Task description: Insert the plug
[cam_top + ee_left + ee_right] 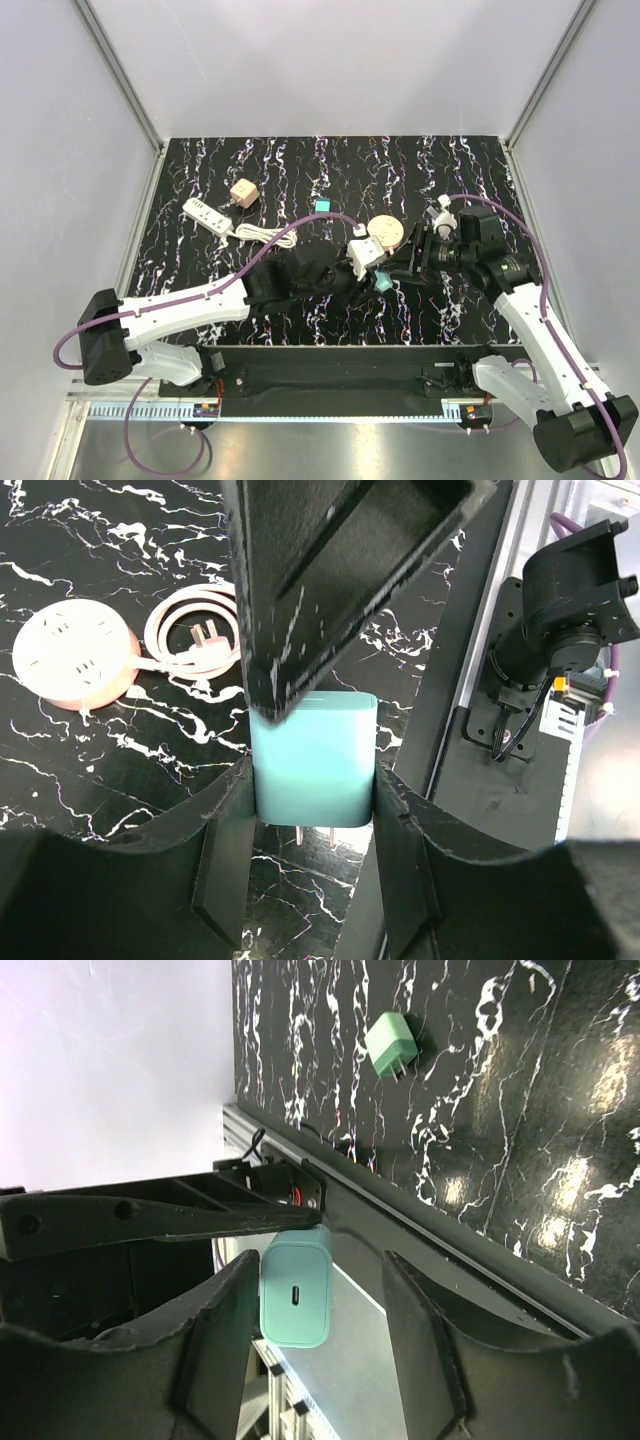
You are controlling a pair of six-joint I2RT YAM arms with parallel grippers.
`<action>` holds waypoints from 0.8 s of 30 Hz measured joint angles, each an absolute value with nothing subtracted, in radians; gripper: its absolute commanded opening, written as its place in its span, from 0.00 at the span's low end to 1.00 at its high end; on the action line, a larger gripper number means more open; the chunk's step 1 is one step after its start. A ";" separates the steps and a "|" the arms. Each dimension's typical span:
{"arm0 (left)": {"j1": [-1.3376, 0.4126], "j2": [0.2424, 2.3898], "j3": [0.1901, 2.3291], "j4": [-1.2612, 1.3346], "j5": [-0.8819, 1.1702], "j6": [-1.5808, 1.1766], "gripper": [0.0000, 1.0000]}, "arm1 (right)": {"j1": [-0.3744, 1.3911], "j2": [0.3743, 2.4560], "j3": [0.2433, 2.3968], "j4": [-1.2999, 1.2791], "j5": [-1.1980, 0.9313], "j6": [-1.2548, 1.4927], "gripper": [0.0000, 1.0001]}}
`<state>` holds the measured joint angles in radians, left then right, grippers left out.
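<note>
Left wrist: left gripper fingers pinch the teal plug on both flanks, prongs toward the camera. Right wrist: right gripper fingers are spread around the teal plug, close against one, clear gap to the other. Round socket and coiled cable lie off to the side of the left fingers. Spare green plug lies well beyond the right fingertips.

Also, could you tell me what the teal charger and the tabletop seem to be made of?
Teal charger: probably moulded plastic, matte, with soft rounded edges; its prongs look metal. Tabletop: glossy black, white-veined, marble-look, perhaps laminate; it mirrors lights.
</note>
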<state>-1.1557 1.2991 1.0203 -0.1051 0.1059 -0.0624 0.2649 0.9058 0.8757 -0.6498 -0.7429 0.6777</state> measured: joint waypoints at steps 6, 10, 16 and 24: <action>-1.159 1.299 1.020 -0.105 0.133 -0.052 0.00 | 0.316 0.933 0.876 -0.648 -0.750 0.667 0.56; -1.159 1.299 1.020 -0.110 0.145 -0.050 0.00 | 0.332 0.933 0.876 -0.640 -0.755 0.662 0.25; -1.159 1.300 1.020 -0.111 0.140 -0.033 0.78 | 0.334 0.928 0.871 -0.637 -0.741 0.675 0.00; -1.160 1.225 1.003 -0.138 0.108 -0.036 0.99 | 0.337 0.907 0.873 -0.616 -0.607 0.701 0.00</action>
<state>-1.1603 1.2255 1.0031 -0.1379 0.1078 -0.0360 0.3367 0.9073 0.8734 -0.6163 -0.6075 0.7013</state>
